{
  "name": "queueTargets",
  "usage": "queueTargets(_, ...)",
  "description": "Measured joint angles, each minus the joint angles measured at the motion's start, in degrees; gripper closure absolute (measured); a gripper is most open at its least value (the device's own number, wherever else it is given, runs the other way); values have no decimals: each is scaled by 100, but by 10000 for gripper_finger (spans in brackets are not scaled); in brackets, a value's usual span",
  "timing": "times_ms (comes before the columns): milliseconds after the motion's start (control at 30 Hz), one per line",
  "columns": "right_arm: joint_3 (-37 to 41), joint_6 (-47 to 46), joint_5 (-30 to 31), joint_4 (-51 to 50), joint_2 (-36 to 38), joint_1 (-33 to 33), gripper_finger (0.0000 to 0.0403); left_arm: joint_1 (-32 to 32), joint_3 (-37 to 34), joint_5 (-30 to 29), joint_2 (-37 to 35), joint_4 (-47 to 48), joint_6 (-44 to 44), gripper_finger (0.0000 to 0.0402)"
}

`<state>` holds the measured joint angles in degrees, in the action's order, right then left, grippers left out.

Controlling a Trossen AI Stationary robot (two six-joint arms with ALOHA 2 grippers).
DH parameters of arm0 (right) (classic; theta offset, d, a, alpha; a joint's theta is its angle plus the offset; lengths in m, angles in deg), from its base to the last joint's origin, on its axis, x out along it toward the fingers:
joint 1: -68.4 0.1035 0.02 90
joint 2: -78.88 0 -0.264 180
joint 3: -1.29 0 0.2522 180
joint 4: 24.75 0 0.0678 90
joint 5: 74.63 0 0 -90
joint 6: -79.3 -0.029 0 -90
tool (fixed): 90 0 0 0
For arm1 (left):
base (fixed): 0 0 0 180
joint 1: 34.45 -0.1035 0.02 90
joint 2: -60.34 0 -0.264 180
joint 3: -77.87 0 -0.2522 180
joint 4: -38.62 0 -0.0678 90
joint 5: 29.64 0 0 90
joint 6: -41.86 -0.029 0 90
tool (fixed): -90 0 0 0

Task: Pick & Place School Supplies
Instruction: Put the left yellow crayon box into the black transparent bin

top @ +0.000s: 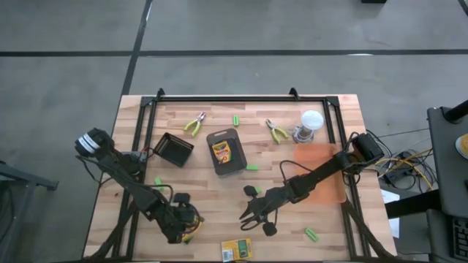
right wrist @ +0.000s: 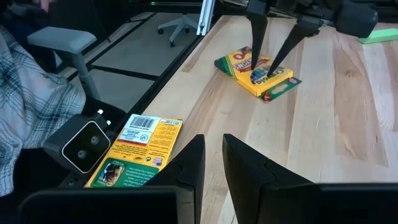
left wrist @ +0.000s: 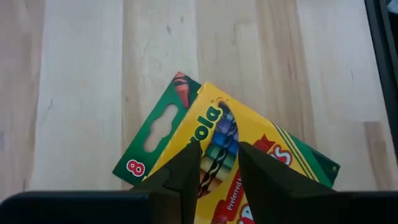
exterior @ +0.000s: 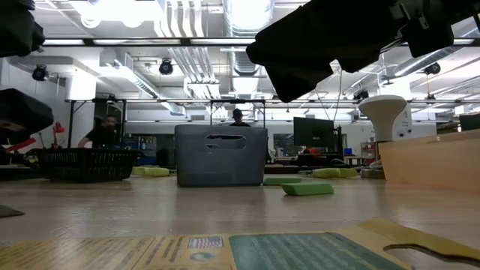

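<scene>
My left gripper (top: 188,220) (left wrist: 219,177) is open and points down over a yellow-and-green crayon box (left wrist: 230,155) (right wrist: 258,71) lying flat near the table's near edge. My right gripper (top: 248,213) (right wrist: 214,168) hovers to its right, fingers a narrow gap apart, holding nothing. A second crayon box (top: 236,249) (right wrist: 138,149) lies at the near edge. A third (top: 222,152) sits in the dark grey tray (top: 235,162). Two pliers (top: 194,124) (top: 276,132) lie toward the far side. Green sticks (top: 252,167) (top: 312,234) are scattered about. My left gripper comes at the crayon box from above, with its two fingers (right wrist: 253,59) spread over the middle of the box's top face (left wrist: 219,149). The box lies flat on the table. I cannot tell whether the fingertips touch it.
A black basket (top: 174,148) stands left of the tray. A clear jar with a white lid (top: 310,123) stands far right, beside an orange bin (top: 322,172). A dark metal frame (top: 241,98) rims the table. A chair and a person's plaid sleeve (right wrist: 25,93) show beyond the near edge.
</scene>
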<state>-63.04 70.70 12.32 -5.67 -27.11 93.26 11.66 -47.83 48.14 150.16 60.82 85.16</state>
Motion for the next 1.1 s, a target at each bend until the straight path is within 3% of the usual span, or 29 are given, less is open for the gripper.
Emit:
queueTargets(233, 7, 2, 2, -1, 0, 0, 346, -189, -23, -296, 41, -430, -541, 285)
queueTargets(833, 22, 4, 2, -2, 0, 0, 346, -1316, -58, -353, 45, -867, -788, 285)
queueTargets(1000, 22, 2, 2, -2, 0, 0, 346, -1414, -57, -85, 48, -880, -884, 285)
queueTargets(1100, 22, 4, 2, -2, 0, 0, 346, -1414, -40, 366, 40, -884, -904, 285)
